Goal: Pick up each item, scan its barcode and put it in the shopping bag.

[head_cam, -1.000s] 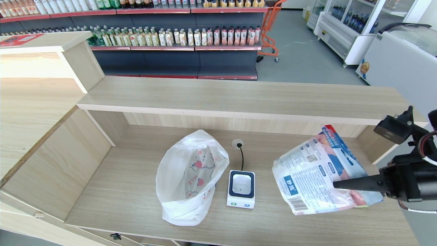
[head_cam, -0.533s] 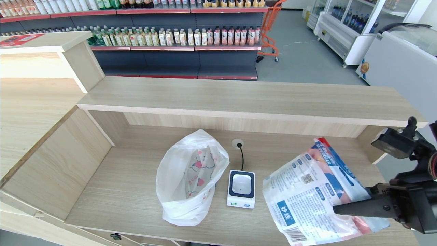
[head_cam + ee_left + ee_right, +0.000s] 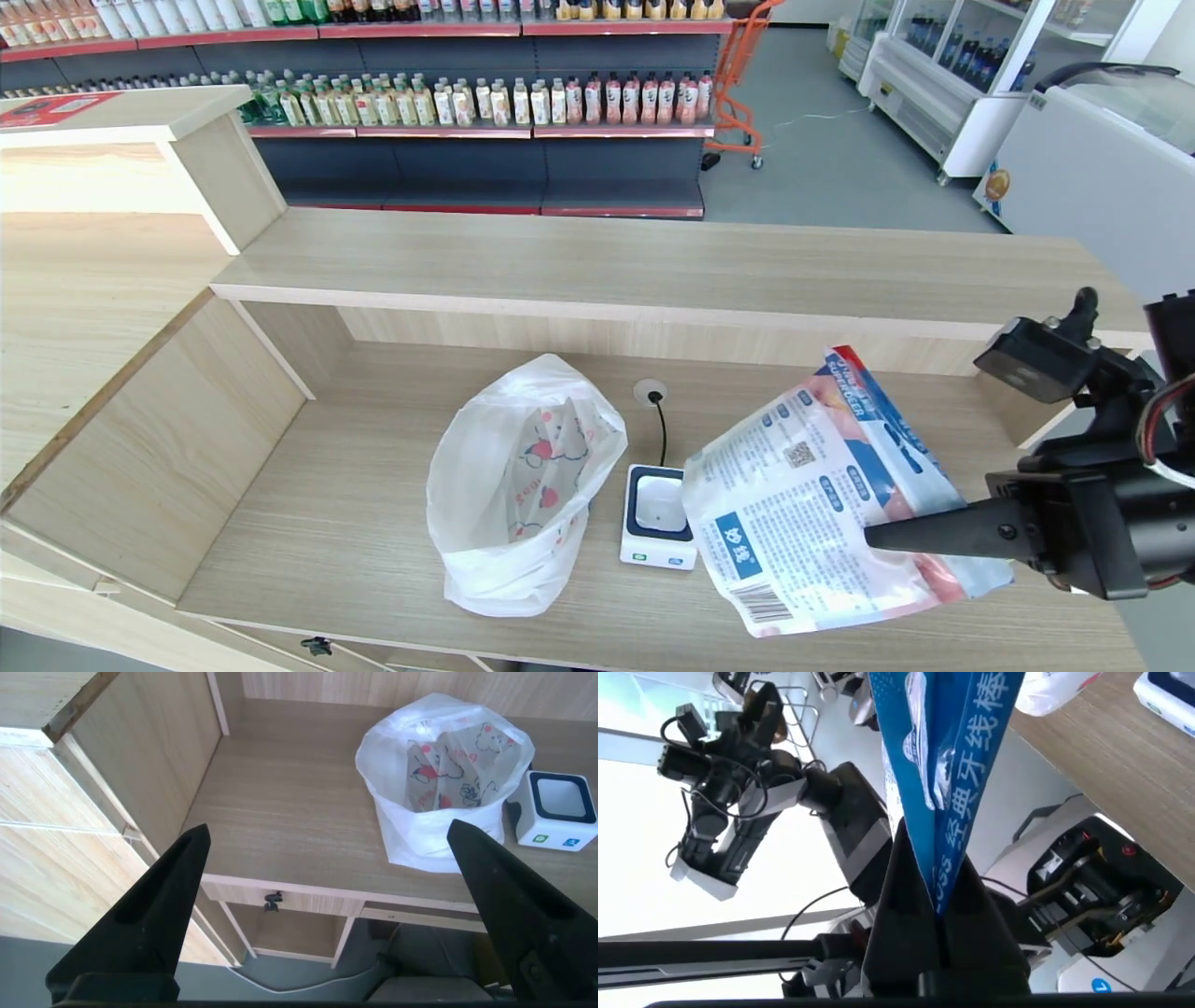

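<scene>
Pouch [image 3: 812, 504] hangs tilted over the bench [image 3: 373, 523], its left edge overlapping the scanner [image 3: 660, 515] in the head view, right tool [image 3: 878, 539] clamped on its right edge. Left tool [image 3: 327, 831] stands apart, off the shopping bag [image 3: 518, 495]. The barcode [image 3: 764, 605] faces up, away from the scanner window, so we judge a missed read likely. The thin edge pinch may let the limp film slip or swing.

Matte black right tool [image 3: 878, 539], red-and-white cables [image 3: 1155, 411]

Barcode [image 3: 764, 605] and QR code [image 3: 799, 455] on the packet [image 3: 794, 532]
</scene>
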`<state>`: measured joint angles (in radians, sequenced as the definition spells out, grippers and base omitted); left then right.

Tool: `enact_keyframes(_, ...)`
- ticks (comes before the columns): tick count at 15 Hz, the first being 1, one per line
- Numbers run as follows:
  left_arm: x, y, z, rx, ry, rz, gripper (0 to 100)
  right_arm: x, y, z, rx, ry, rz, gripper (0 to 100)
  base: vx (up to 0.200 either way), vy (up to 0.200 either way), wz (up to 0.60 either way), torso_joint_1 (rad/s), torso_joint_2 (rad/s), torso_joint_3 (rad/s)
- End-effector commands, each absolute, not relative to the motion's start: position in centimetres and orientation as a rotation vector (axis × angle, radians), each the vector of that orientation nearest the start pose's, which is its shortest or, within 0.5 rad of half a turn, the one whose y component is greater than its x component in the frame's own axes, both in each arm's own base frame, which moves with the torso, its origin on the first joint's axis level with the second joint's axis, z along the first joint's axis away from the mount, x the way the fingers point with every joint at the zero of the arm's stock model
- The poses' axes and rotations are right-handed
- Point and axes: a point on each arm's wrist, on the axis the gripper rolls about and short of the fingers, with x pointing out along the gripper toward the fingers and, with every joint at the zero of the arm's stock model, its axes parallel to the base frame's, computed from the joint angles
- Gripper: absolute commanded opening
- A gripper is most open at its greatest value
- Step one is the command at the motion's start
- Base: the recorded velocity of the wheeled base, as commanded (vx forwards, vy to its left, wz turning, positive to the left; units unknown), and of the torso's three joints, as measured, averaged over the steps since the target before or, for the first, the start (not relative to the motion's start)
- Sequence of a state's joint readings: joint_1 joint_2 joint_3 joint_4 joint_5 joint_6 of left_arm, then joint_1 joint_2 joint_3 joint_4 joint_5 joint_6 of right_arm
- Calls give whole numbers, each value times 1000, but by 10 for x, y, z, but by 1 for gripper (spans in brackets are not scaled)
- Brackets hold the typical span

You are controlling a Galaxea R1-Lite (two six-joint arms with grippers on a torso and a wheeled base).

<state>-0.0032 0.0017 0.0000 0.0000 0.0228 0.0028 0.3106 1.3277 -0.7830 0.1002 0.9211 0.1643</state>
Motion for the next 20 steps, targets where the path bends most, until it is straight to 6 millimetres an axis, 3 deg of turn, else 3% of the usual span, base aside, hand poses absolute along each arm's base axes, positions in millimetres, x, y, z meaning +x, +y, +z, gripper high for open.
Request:
enact_keyframes(1, -23, 1, 76, 3, 2, 20, 100, 181, 83, 203, 341, 789, 1145, 0, 0, 0, 0, 0, 0, 0)
enact_keyframes(7, -23, 1, 76, 3, 2, 20, 100, 183, 90, 202, 309, 775, 1144, 0, 0, 0, 0, 0, 0, 0)
enact_keyframes(9, -23, 1, 76, 3, 2, 20, 100, 196, 91, 201, 261, 696, 1039, 0, 0, 0, 0, 0, 0, 0)
enact_keyframes(11, -23, 1, 76, 3, 2, 20, 100, 222, 90, 194, 199, 598, 897, 0, 0, 0, 0, 0, 0, 0)
enact_keyframes(15, -23, 1, 76, 3, 2, 20, 100, 276, 83, 148, -93, 473, 851, 0, 0, 0, 0, 0, 0, 0)
enact_keyframes(20, -23, 1, 76, 3, 0, 20, 100, 317, 89, 98, -275, 361, 920, 0, 0, 0, 0, 0, 0, 0)
